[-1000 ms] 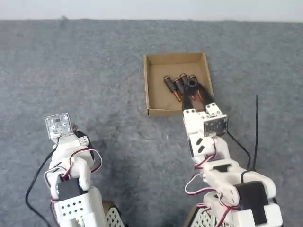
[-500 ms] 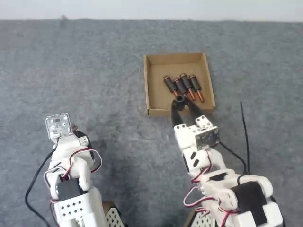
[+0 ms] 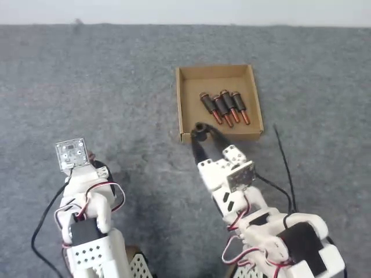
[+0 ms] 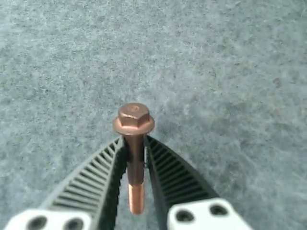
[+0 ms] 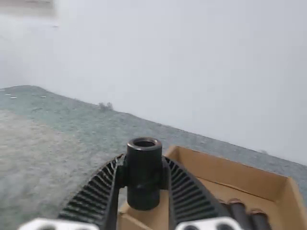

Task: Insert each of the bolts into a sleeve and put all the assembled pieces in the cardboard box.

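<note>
My left gripper (image 4: 135, 151) is shut on a copper bolt (image 4: 135, 143), hexagonal head outermost, over bare grey carpet. In the high view the left arm (image 3: 84, 197) stays low at the near left. My right gripper (image 5: 144, 175) is shut on a black sleeve (image 5: 143, 172), held upright with its bore open at the top. In the high view this sleeve (image 3: 200, 131) hangs at the cardboard box's (image 3: 188, 72) near left corner. Several assembled bolt-and-sleeve pieces (image 3: 225, 107) lie side by side inside the box (image 5: 273, 182).
Grey carpet (image 3: 116, 87) covers the table, with open room left of the box. A white wall (image 5: 192, 57) stands behind the far edge. Black cables (image 3: 284, 168) trail beside the right arm (image 3: 232, 179).
The right arm has drawn back from over the box toward the near left, carrying the sleeve from above the assembled pieces to the box's near left corner. The left arm has not moved.
</note>
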Controlling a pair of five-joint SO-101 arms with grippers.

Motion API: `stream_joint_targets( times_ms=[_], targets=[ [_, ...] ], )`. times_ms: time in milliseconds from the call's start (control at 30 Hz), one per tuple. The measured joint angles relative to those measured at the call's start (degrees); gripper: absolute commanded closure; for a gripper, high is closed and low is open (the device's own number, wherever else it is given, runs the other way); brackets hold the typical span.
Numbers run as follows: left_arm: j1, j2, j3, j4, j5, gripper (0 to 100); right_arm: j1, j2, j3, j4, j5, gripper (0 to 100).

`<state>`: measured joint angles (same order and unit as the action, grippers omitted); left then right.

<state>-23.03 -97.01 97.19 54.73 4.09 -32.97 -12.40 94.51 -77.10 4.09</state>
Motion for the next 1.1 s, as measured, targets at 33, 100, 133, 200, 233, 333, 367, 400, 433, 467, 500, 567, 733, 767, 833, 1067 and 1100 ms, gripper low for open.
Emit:
stream_joint_targets(
  times_ms=[33, 100, 133, 200, 233, 333, 367, 400, 433, 467, 500, 567, 733, 767, 833, 1067, 1100],
  targets=[
    [0.0, 0.0, 0.0, 0.0, 0.0, 99, -0.8, 0.0, 0.0, 0.0, 0.0, 99.2],
    [0.0, 0.0, 0.0, 0.0, 0.0, 99, -1.7, 0.0, 0.0, 0.0, 0.0, 99.2],
    [0.0, 0.0, 0.0, 0.0, 0.0, 99, -1.8, 0.0, 0.0, 0.0, 0.0, 99.2],
    [0.0, 0.0, 0.0, 0.0, 0.0, 99, -1.8, 0.0, 0.0, 0.0, 0.0, 99.2],
    [0.0, 0.0, 0.0, 0.0, 0.0, 99, -1.8, 0.0, 0.0, 0.0, 0.0, 99.2],
    [0.0, 0.0, 0.0, -0.1, 0.0, 99, -1.8, 0.0, 0.0, 0.0, 0.0, 99.2],
    [0.0, 0.0, 0.0, -1.0, 0.0, 99, -1.8, 0.0, 0.0, 0.3, 0.0, 99.2],
    [0.0, 0.0, 0.0, -2.1, 0.0, 99, -1.8, 0.0, 0.0, 1.1, 0.0, 99.2],
    [0.0, 0.0, 0.0, -3.3, 0.0, 99, -1.8, 0.0, 0.0, 2.0, 0.0, 99.2],
    [0.2, 0.0, 0.0, -4.4, 0.0, 99, -1.8, 0.0, 0.0, 2.8, 0.0, 99.2],
    [1.0, 0.0, 0.0, -5.5, 0.0, 99, -1.8, 0.0, 0.0, 3.4, 0.0, 99.2],
    [3.3, 0.0, 0.0, -7.5, 0.0, 99, -1.8, 0.0, 0.0, 3.9, 0.0, 99.2],
    [9.0, 0.0, 0.0, -11.8, 1.6, 99, -1.8, 0.0, 0.0, 4.3, 0.0, 99.2],
    [9.1, 0.0, 0.0, -12.4, 2.6, 99, -1.7, 0.0, 0.0, 4.3, 0.0, 99.2],
    [9.5, 0.0, -0.9, -12.7, 4.4, 99, -1.1, 0.0, 0.0, 4.3, 0.0, 99.2],
    [13.8, 0.0, -14.9, -6.1, 8.5, 99, -0.4, 0.0, 0.0, 4.3, 0.0, 99.2],
    [14.9, 0.0, -17.0, -5.0, 9.3, 99, -0.4, 0.0, 0.0, 4.3, 0.0, 99.2]
  ],
)
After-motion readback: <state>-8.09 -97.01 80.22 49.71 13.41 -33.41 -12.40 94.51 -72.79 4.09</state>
